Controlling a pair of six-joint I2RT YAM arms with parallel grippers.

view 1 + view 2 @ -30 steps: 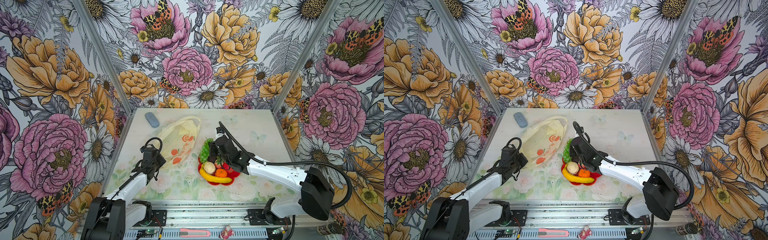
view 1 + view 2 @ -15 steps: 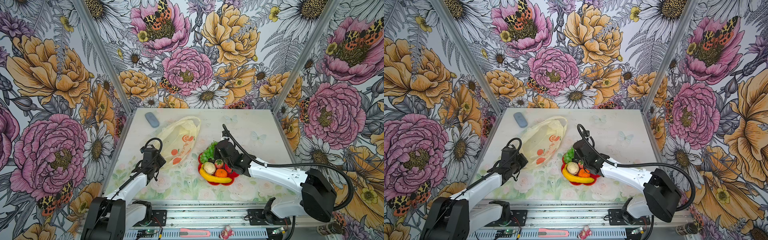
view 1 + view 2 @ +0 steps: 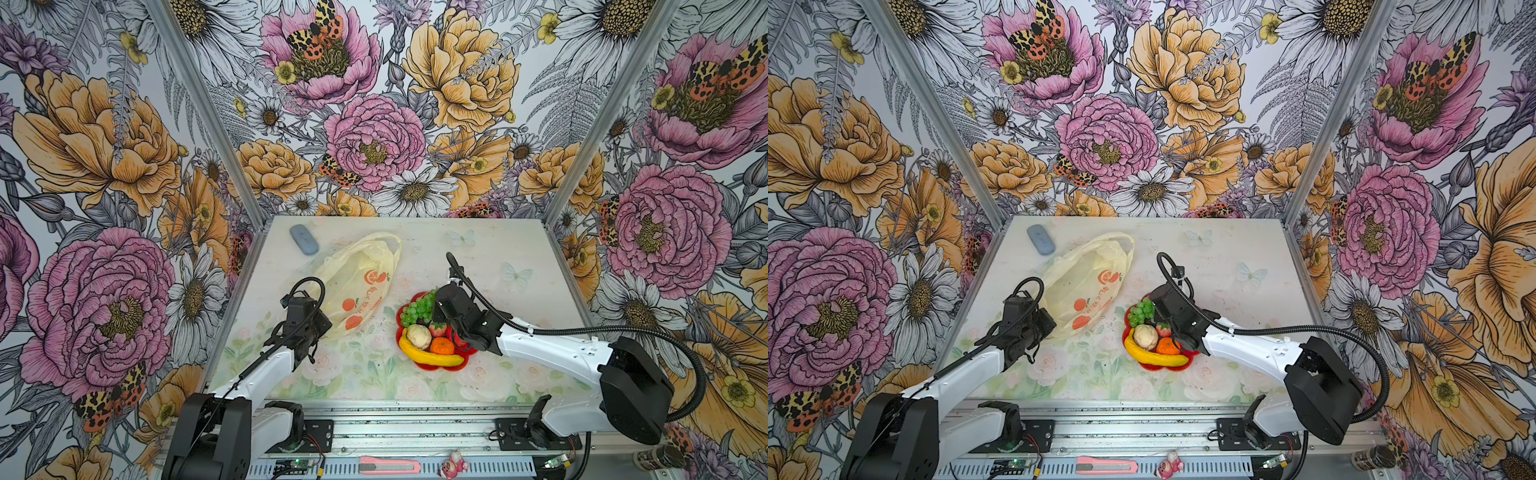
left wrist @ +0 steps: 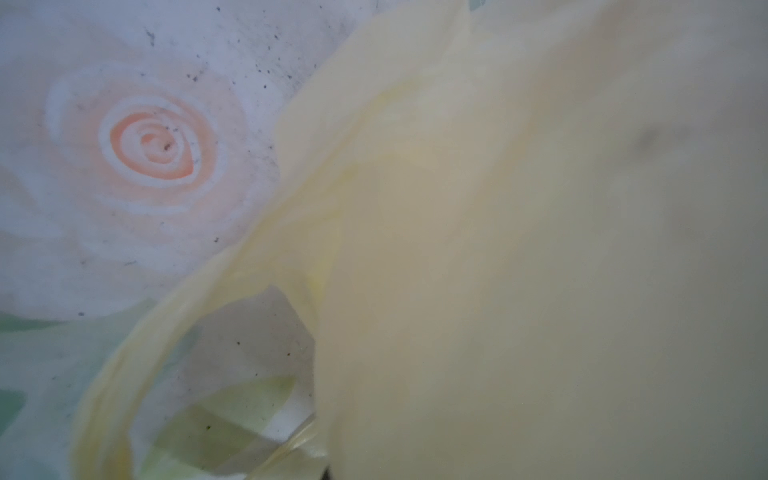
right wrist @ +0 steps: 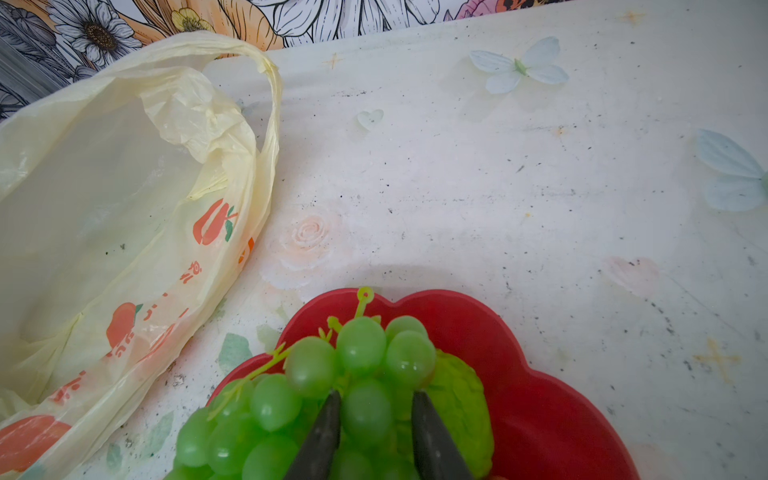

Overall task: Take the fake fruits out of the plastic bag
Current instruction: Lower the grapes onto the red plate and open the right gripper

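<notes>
The plastic bag [image 3: 357,282] [image 3: 1088,278] lies flat at centre-left, mouth toward the back wall; its inside [image 5: 104,208] shows no fruit. My left gripper [image 3: 311,332] [image 3: 1038,328] sits at the bag's near end, shut on the plastic, which fills the left wrist view [image 4: 498,249]. My right gripper [image 5: 376,395] [image 3: 434,309] is shut on the green grape bunch [image 5: 332,386] [image 3: 417,309] over the back of the red plate [image 5: 540,407] [image 3: 432,366]. Also on the plate are a banana [image 3: 428,357], an orange [image 3: 441,345], a cream piece [image 3: 419,336] and a strawberry [image 3: 438,329].
A grey-blue oblong object [image 3: 304,239] lies at the back left near the wall. Flowered walls close in the table on three sides. On the front rail rest a pink box cutter [image 3: 388,465] and a small pink figure [image 3: 453,463].
My right gripper has carried the grape bunch a little to the right and nearer, over the plate. The left arm and the bag have stayed put.
</notes>
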